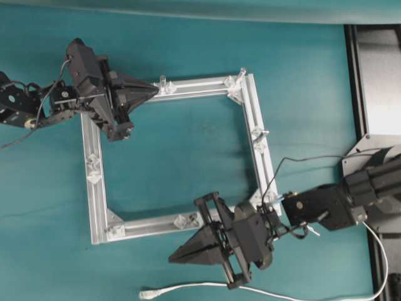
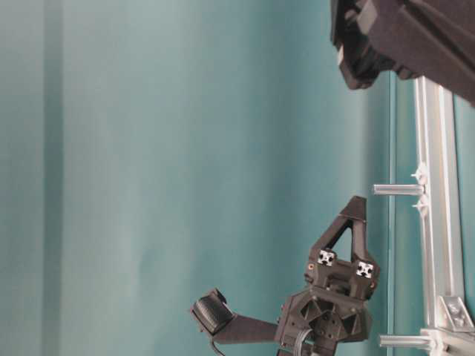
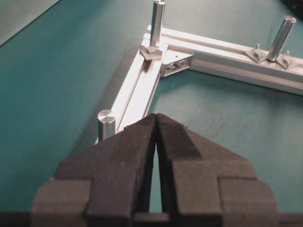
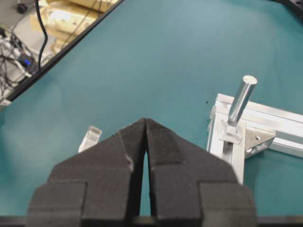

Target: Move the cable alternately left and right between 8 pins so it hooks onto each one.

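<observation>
Since nothing is threaded yet, both arms are still moving rather than parked. At the upper left of the overhead view the left black gripper hovers over the top bar of the square silver aluminium frame, its foam-padded fingers clenched tip to tip on nothing; its wrist view shows a short upright silvery pin just beside the tips and two taller pins further along the bars. The pins stand spaced around the frame, presumably so the cord can zigzag from one to the next. At the lower middle, the right black gripper sits just outside the frame's bottom bar, also clenched and empty, pointing left. Below it, along the bottom edge of the overhead view, lies the long thin white cable, its small plug end to the left, its other, blue end by the pin at the frame's lower right corner; the right gripper is probably placed there because it is nearest.

The bench is covered in plain teal. In the right wrist view's upper left, beyond the bench edge, are cardboard boxes and dark wires.
</observation>
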You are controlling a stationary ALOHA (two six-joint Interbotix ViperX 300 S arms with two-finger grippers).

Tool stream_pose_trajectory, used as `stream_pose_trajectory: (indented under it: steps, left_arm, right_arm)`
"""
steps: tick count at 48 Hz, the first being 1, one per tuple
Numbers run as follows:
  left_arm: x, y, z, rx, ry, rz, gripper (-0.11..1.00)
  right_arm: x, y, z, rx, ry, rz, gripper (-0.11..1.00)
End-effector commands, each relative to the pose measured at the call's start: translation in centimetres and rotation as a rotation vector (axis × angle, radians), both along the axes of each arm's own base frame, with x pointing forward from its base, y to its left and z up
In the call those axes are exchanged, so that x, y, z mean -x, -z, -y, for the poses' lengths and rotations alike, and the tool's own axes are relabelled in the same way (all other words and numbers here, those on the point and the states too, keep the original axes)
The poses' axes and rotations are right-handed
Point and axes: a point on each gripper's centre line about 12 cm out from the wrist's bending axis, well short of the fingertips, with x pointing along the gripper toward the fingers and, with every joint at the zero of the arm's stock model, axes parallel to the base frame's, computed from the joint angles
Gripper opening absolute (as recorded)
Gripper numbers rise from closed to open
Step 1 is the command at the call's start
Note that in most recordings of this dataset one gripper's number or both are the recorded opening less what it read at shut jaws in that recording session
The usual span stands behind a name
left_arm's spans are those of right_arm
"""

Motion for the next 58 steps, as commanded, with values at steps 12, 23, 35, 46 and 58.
stream_pose_trajectory:
  steps: [12,23,35,46,58]
  left_arm:
    - [1.1,-5.9,1.8,0.043,0.068,-0.099,0.0]
    - [3.5,-7.8,4.7,0.036,0.143,-0.14,0.0]
    - [7.0,-8.6,6.2,0.011,0.181,-0.142,0.03]
    - [10.2,-8.9,7.0,0.015,0.193,-0.158,0.48]
    - [12.5,-7.9,8.1,0.026,0.227,-0.213,0.7]
  right_arm:
    - [-1.8,-1.6,-1.3,0.032,-0.004,-0.099,0.0]
    - [-2.7,-2.8,-4.5,0.121,-0.062,-0.238,0.0]
    - [-3.4,-2.7,-5.9,0.08,-0.035,-0.358,0.0]
    - [-5.1,0.4,-6.7,0.064,0.008,-0.482,0.33]
    - [-6.7,2.6,-7.5,0.07,0.01,-0.503,0.72]
